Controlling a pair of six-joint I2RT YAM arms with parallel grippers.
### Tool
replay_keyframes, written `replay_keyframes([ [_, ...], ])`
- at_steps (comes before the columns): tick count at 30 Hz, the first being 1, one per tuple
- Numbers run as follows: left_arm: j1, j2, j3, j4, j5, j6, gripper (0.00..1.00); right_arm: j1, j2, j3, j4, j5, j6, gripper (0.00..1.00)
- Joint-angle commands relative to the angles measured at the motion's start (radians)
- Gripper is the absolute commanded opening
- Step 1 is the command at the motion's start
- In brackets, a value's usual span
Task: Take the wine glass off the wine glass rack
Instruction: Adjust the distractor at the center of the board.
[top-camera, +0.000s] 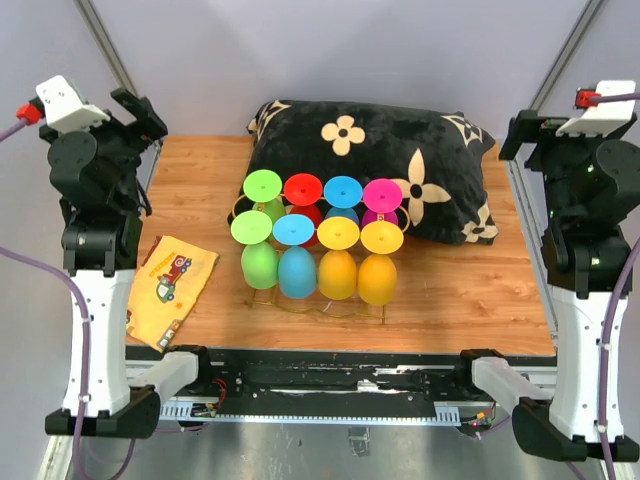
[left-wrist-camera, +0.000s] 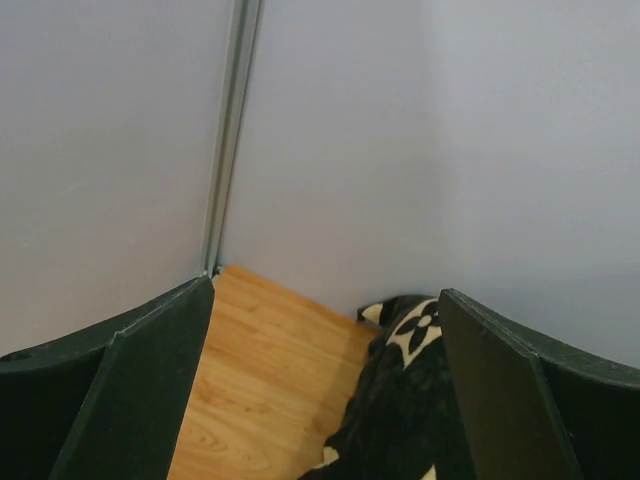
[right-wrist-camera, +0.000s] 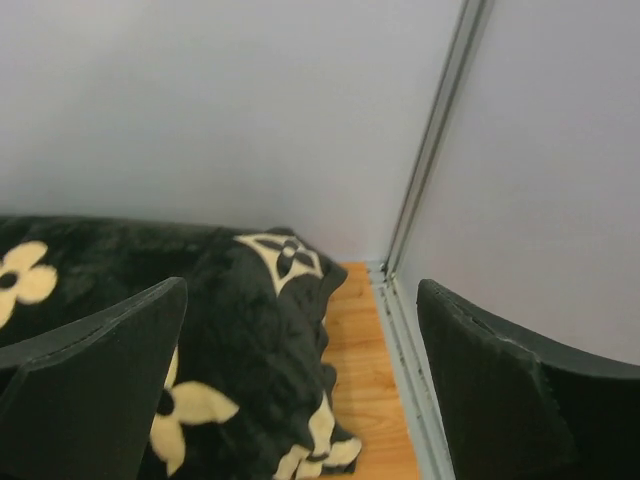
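Several coloured wine glasses hang upside down in two rows on the wine glass rack (top-camera: 352, 308), a thin gold wire frame at the middle of the wooden table (top-camera: 470, 290). The front row runs green (top-camera: 259, 262), blue (top-camera: 297, 268), yellow (top-camera: 338, 272), yellow (top-camera: 378, 276). Behind them hang green, red, blue and magenta glasses. My left gripper (top-camera: 140, 112) is raised at the far left, open and empty (left-wrist-camera: 327, 287). My right gripper (top-camera: 520, 135) is raised at the far right, open and empty (right-wrist-camera: 303, 284). Both are well away from the rack.
A black pillow with cream flowers (top-camera: 420, 165) lies behind the rack, touching the back glasses. A yellow cloth with a red truck print (top-camera: 172, 285) lies at the table's left edge. Grey walls and metal posts close in the back and sides.
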Motion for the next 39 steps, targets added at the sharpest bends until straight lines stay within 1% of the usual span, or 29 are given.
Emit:
replay_keyframes([
  [1,-0.011,-0.117,-0.090,-0.086,0.005,-0.067,0.99,-0.005,-0.073,-0.071,-0.118,-0.142,0.079,0.99],
  [7,-0.022,-0.277,-0.237,-0.200,0.040,-0.143,0.99,-0.007,-0.209,-0.242,-0.184,-0.278,0.156,0.98],
  [10,-0.027,-0.350,-0.305,-0.250,0.077,-0.174,0.99,-0.008,-0.263,-0.322,-0.227,-0.285,0.197,0.99],
  [14,-0.032,-0.416,-0.391,-0.308,0.164,-0.225,1.00,-0.010,-0.320,-0.436,-0.268,-0.246,0.266,0.98],
  [19,-0.037,-0.430,-0.456,-0.371,0.260,-0.288,0.99,-0.012,-0.361,-0.577,-0.259,-0.172,0.333,0.98],
  [25,-0.041,-0.469,-0.526,-0.382,0.358,-0.335,1.00,-0.015,-0.294,-0.683,-0.267,-0.128,0.386,0.98],
  [27,-0.042,-0.484,-0.540,-0.397,0.381,-0.335,1.00,-0.015,-0.268,-0.721,-0.248,-0.113,0.411,0.98],
  [30,-0.042,-0.500,-0.538,-0.423,0.398,-0.334,1.00,-0.017,-0.216,-0.779,-0.202,-0.137,0.437,0.98],
  [36,-0.044,-0.518,-0.501,-0.467,0.422,-0.328,1.00,-0.028,-0.047,-0.839,-0.113,-0.120,0.472,0.98],
  [39,-0.045,-0.524,-0.483,-0.486,0.444,-0.322,1.00,-0.053,0.055,-0.828,-0.038,-0.166,0.469,0.98],
])
